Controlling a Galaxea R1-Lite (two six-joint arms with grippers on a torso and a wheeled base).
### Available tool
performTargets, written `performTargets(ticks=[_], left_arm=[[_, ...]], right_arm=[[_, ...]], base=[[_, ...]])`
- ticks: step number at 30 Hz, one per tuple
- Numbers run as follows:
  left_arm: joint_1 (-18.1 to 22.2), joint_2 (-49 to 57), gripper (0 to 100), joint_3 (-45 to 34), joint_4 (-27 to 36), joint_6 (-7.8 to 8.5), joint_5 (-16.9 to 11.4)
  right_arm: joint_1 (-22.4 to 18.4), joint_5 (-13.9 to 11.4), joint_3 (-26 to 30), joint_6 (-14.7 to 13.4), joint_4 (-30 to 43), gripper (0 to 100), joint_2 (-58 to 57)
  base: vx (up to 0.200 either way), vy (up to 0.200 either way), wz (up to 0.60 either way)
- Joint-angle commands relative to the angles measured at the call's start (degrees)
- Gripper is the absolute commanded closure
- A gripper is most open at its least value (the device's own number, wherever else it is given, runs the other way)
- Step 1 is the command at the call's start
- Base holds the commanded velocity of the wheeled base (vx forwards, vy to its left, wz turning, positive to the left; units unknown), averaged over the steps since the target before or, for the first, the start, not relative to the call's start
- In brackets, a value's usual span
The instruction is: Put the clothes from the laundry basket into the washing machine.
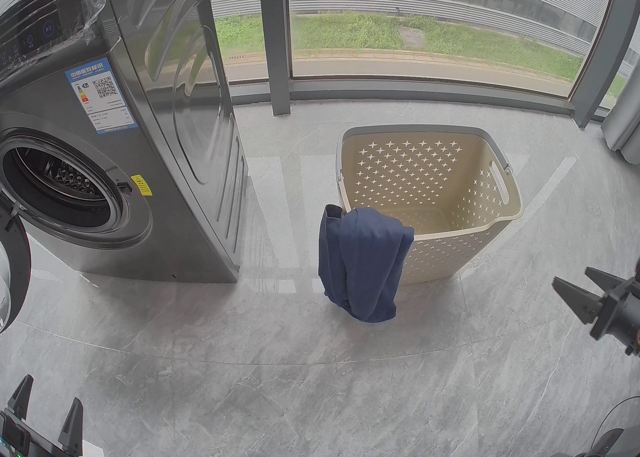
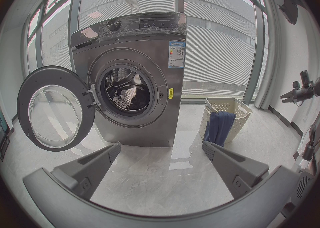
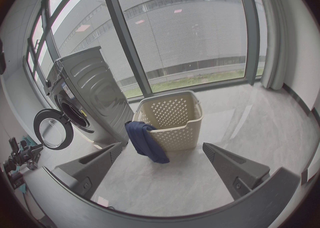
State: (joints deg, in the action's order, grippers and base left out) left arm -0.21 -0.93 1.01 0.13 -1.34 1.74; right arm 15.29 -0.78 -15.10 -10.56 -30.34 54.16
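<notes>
A cream laundry basket [image 1: 493, 218] stands on the grey floor ahead. A navy garment [image 1: 363, 261] hangs over its near left corner and down its outer side; it also shows as the garment [image 2: 220, 127] and the garment [image 3: 145, 138] in the wrist views. The grey washing machine [image 1: 133, 145] stands at the left with its round door [image 2: 55, 109] swung open and its drum [image 2: 128, 92] exposed. My left gripper [image 2: 161, 148] is open and empty, low at the near left [image 1: 45, 405]. My right gripper [image 3: 161, 148] is open and empty, at the right edge [image 1: 587, 288], clear of the basket.
A floor-to-ceiling window with a dark post [image 1: 275, 25] runs behind the basket. A grey curtain [image 1: 623, 121] hangs at the far right. Bare floor [image 1: 300, 371] lies between the grippers, the basket and the machine.
</notes>
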Motion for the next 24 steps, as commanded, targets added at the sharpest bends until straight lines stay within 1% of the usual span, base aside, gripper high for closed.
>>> performTargets(ticks=[1,4,7,8,10,13,17,18,21,24], left_arm=[[0.0,0.8,0,-1.0,0.0,0.90,0.2],[0.0,0.8,0,-1.0,0.0,0.99,0.1],[0.0,0.8,0,-1.0,0.0,1.25,0.0],[0.0,0.8,0,-1.0,0.0,1.43,-0.1],[0.0,0.8,0,-1.0,0.0,1.43,-0.1],[0.0,0.8,0,-1.0,0.0,1.43,-0.1],[0.0,0.7,0,-1.0,0.0,1.34,-0.1],[-0.1,0.7,0,-1.0,0.0,1.17,-0.2],[0.0,0.7,0,-1.0,0.0,1.34,-0.2],[-0.1,0.7,0,-1.0,0.0,1.17,-0.2]], right_arm=[[14.3,7.2,-8.2,-4.7,-11.1,0,30.7],[14.2,6.8,-9.8,-4.9,-11.2,0,34.0],[14.2,6.2,-10.2,-4.8,-11.2,0,35.3],[14.2,5.6,-11.1,-4.8,-11.2,0,36.6],[14.3,5.2,-12.6,-4.8,-11.2,0,38.7],[14.9,5.4,-15.1,-5.0,-12.4,0,42.9],[15.7,5.5,-16.7,-4.7,-14.4,0,46.1],[15.7,5.5,-18.0,-4.7,-14.6,0,48.7],[15.7,5.5,-19.9,-4.7,-15.3,0,52.3],[15.7,5.4,-20.8,-4.6,-16.8,0,54.4]], base=[[0.000,0.000,0.00],[0.000,0.000,0.00],[0.000,0.000,0.00],[0.000,0.000,0.00],[0.000,0.000,0.00],[0.000,0.000,0.00],[0.000,0.000,0.00],[0.000,0.000,0.00],[0.000,0.200,0.00],[0.000,0.000,0.00]])
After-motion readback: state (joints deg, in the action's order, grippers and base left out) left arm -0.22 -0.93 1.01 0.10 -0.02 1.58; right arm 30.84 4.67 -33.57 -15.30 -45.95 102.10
